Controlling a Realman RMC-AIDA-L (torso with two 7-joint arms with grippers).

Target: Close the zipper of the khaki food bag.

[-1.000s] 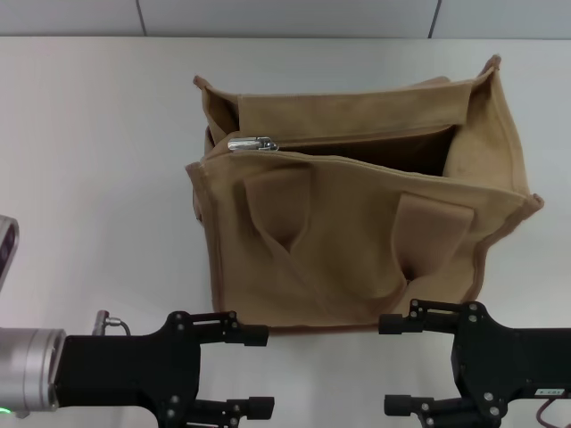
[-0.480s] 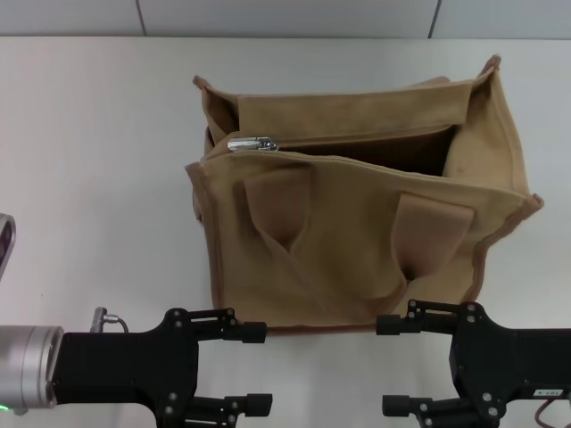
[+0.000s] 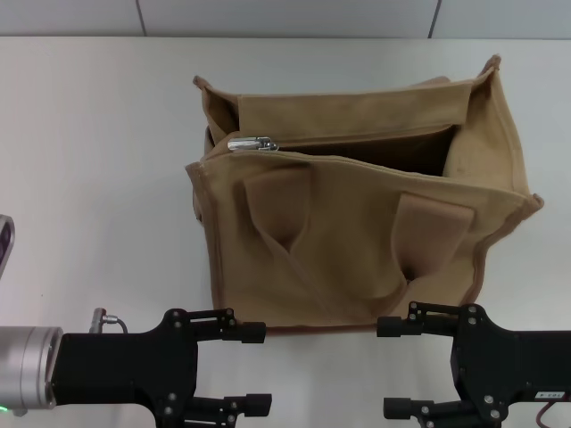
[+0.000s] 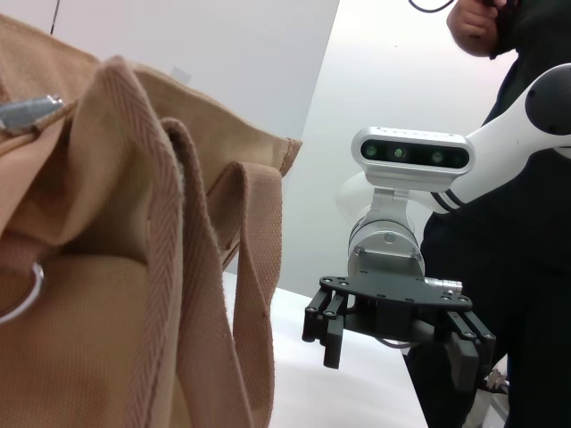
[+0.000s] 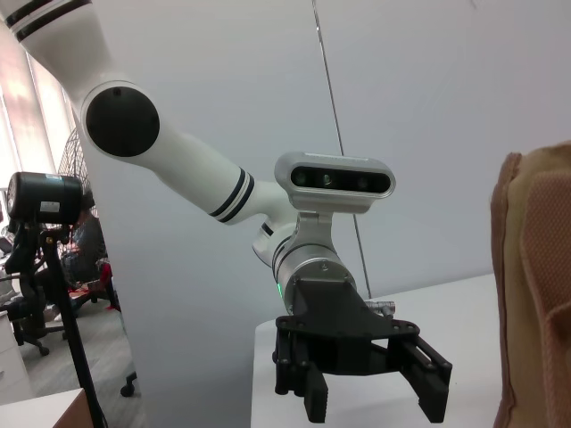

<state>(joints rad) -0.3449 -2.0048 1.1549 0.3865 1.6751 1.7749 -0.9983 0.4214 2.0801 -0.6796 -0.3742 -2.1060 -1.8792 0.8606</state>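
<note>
The khaki food bag (image 3: 357, 214) stands on the white worktop (image 3: 98, 178), in the middle and toward the right of the head view, its mouth facing up and gaping open along most of its length. The zipper (image 3: 357, 141) runs along the top of the bag, and its silver slider (image 3: 251, 144) sits at the bag's left end, so the tape to the right of it lies parted with the dark inside of the bag showing. One wide strap handle hangs folded down over the near face of the bag. The left gripper (image 3: 254, 368) sits low at the near edge of the worktop, in front of the bag's near left corner and apart from it, its jaws spread wide with nothing between them; the right wrist view shows the same gripper (image 5: 370, 392) from the front, hanging open below its wrist camera. The right gripper (image 3: 397, 366) sits beside it in front of the bag's near right corner, also clear of the fabric, jaws likewise spread and empty, as the left wrist view shows it (image 4: 397, 343) from the far side. In that left wrist view the bag's side fills the near field, with a strap handle (image 4: 259, 294) drooping down and the slider (image 4: 27, 111) just visible at the top edge.
</note>
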